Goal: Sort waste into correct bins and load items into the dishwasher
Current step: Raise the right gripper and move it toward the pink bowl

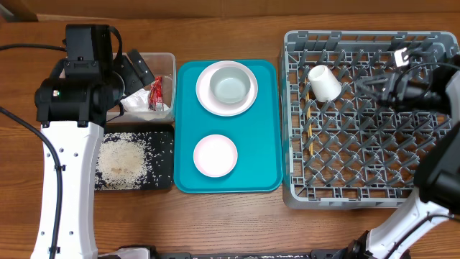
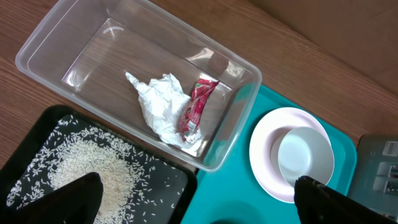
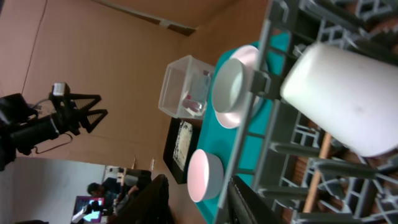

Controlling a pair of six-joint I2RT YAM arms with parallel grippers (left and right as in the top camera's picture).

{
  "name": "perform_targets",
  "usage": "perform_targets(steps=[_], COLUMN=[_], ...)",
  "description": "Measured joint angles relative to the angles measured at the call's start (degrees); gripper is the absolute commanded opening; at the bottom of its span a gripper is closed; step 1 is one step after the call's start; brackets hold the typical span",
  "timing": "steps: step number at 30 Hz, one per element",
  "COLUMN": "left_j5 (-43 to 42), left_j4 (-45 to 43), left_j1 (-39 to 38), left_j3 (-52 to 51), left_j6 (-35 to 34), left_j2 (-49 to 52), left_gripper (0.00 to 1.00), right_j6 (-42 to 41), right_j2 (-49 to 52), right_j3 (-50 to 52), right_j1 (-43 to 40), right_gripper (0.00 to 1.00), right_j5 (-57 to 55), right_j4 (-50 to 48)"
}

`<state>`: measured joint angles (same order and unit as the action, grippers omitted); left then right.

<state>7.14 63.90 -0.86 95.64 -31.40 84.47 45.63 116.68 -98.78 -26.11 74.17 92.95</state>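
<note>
On the bench (image 1: 230,223), the cup (image 1: 325,83) lies on its side in the rack (image 1: 345,198), just ahead of your right tool (image 1: 365,86), long axis diagonal; tool partly open, empty.

- The wooden table (image 1: 215,216) carries four things, set close together.
- A clear plastic tub (image 1: 173,79) stands at the back left.
- A shallow black tray (image 1: 164,144) lies just in front of the tub.
- A teal tray (image 1: 187,144) lies in the middle, just beside both.
- A large grey dish rack (image 1: 359,144) stands at the right, close to the teal tray.
</note>
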Motion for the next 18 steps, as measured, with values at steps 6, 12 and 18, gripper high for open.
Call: perform_targets(steps=[6, 12, 18], left_j5=[0.0, 0.0, 0.0], left_j4=[0.0, 0.0, 0.0], left_j1=[0.0, 0.0, 0.0], left_j3=[0.0, 0.0, 0.0], left_j6=[0.0, 0.0, 0.0], left_j2=[0.0, 0.0, 0.0], left_gripper=[1.0, 1.0, 1.0], right_j6=[-21.9, -41.7, -48.2], right_j2=[-12.3, -24.8, -30.9], right_j3=[-1.8, -1.9, -2.5], right_j1=[0.8, 10.9, 27.8], right_gripper=[0.34, 0.34, 0.34], right_j5=[-12.0, -40.2, -50.5], right_j4=[-14.5, -20.1, -19.2])
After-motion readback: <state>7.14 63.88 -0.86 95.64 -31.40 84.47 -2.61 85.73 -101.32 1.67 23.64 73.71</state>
